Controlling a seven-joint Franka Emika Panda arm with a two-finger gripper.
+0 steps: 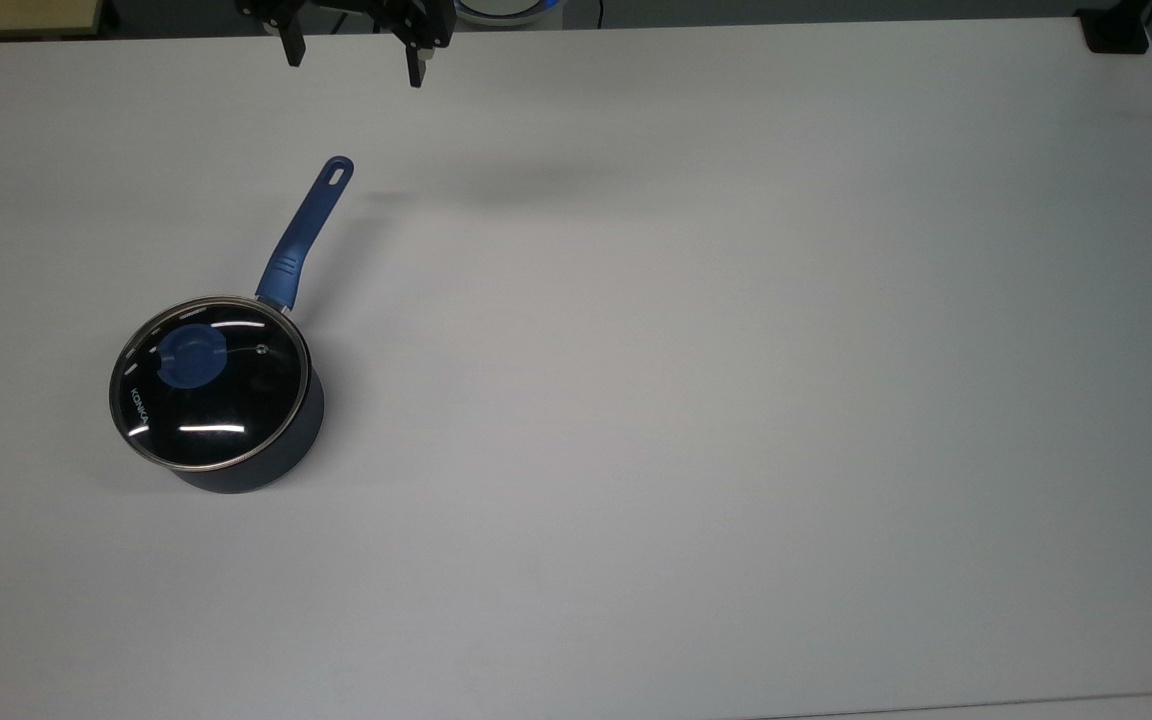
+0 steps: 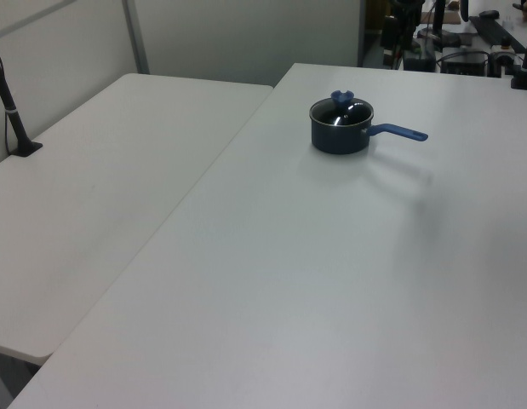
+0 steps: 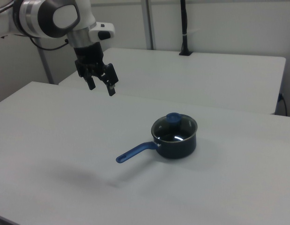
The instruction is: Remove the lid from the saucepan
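Top view puts the saucepan (image 1: 221, 400) on the white surface (image 1: 736, 400), toward the top view's left, with its blue handle (image 1: 302, 237) angled up and to the top view's right. The glass lid (image 1: 208, 381) sits squarely on the rim, and its blue knob (image 1: 192, 357) stands at the centre. In the right view the pan rests right of centre, handle pointing to the right view's left.

The tool (image 1: 354, 60) hangs at the upper edge of the top view, well apart from the pan and clearly above the surface; the right view shows it raised in the air off to the right view's left of the pan. Its two fingers are spread wide, with nothing between them.

As I judge it, the task is at its opening step: the approach has not reached the lid, and nothing has been grasped. The next move calls for bringing the tool over the knob, lining up the fingers on either side of it, descending until they straddle it, then closing and lifting straight up. The knob is small and rounded, so centring matters; an off-centre grip may slip or drag the pan.
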